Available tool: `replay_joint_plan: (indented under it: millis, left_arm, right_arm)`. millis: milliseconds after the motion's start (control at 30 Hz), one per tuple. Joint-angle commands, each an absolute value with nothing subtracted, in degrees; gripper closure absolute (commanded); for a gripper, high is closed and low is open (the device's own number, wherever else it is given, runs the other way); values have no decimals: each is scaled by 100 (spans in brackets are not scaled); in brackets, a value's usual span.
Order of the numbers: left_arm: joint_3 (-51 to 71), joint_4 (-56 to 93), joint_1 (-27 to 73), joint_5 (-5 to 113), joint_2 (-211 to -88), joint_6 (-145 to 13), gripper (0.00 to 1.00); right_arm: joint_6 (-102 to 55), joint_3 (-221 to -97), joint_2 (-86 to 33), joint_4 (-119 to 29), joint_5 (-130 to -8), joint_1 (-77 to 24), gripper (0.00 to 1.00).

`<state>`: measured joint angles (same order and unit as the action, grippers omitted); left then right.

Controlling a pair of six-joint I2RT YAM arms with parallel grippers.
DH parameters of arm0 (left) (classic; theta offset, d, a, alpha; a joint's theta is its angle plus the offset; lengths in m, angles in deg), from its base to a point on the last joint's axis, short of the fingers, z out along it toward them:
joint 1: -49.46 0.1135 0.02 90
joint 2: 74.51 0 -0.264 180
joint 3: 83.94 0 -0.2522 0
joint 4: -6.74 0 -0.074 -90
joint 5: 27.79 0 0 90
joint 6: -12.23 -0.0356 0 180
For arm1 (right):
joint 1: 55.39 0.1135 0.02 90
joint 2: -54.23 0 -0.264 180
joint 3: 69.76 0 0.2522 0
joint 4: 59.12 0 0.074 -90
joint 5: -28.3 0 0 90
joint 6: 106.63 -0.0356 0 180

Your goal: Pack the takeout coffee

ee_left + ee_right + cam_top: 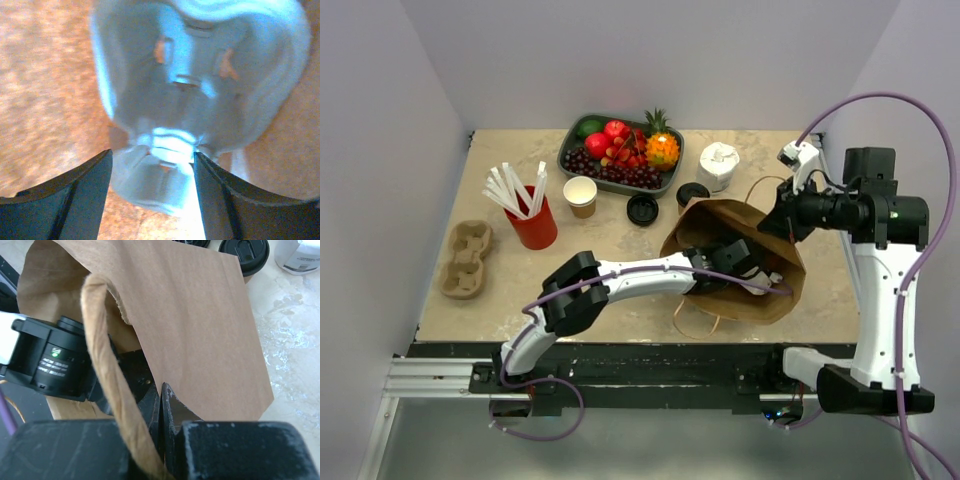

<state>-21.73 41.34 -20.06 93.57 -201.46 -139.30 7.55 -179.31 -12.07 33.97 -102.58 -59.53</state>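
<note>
Bag handle (106, 380) close-up, right wrist only

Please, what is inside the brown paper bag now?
The left pincer is inside the paper bag, its jaws apart, with a blurred pale object right before it; what it is, and whether held, I cannot tell. From above, the arm and the bag's walls cover the bottom.

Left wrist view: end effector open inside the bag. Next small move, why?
Probably draw the left end effector back out of the paper bag. Its jaws stand apart, and the pale thing between them is too blurred to name. The right end effector pinches the bag's rim, so the mouth should stay open.
</note>
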Motion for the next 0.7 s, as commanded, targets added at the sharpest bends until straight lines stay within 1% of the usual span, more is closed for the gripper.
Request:
replay_joint_plan:
  millis: [0, 267, 467, 667]
  left_arm:
    - [-2449, 4519, -2041, 8947, -19676, -13534, 27]
    - [-2519, 4888, -2041, 8270, -19360, -12901, 24]
    - [-3125, 5476, -1989, 7874, -19465, -12295, 24]
    - [-3539, 5706, -1849, 7558, -19457, -11767, 22]
  right_arm:
    - [666, -18240, -1327, 3436, -10248, -5961, 100]
    - [727, -18196, -1607, 3348, -9669, -5961, 100]
    - [973, -18249, -1916, 3409, -9186, -5969, 100]
    - [974, -18389, -2153, 3348, -9009, -5969, 100]
